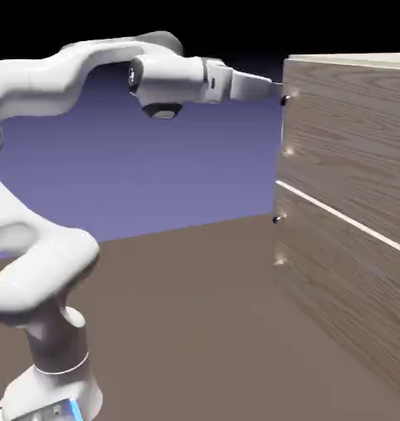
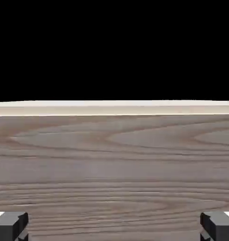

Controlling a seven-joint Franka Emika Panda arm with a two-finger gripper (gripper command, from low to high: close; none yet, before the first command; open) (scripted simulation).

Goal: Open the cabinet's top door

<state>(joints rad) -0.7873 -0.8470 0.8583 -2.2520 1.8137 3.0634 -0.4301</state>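
**Gripper at the cabinet's upper edge, jaws spread wide**

In the hand view the two grey fingertips (image 2: 11,225) sit at 8 and 4 o'clock, far apart at the frame's bottom corners, with nothing between them but wood grain. The gripper (image 1: 273,82) is level and points toward 3 o'clock in the exterior view, its tip just beside the front corner of the cabinet (image 1: 351,205). The top door (image 1: 342,136) fills the cabinet's upper part; its small dark-and-silver handle (image 1: 286,123) runs down its near edge, just below the gripper's tip. Whether the tip touches it cannot be told. The lower door (image 1: 334,279) lies at 5 o'clock from the gripper. The white arm (image 1: 88,66) stretches back toward 9 o'clock.
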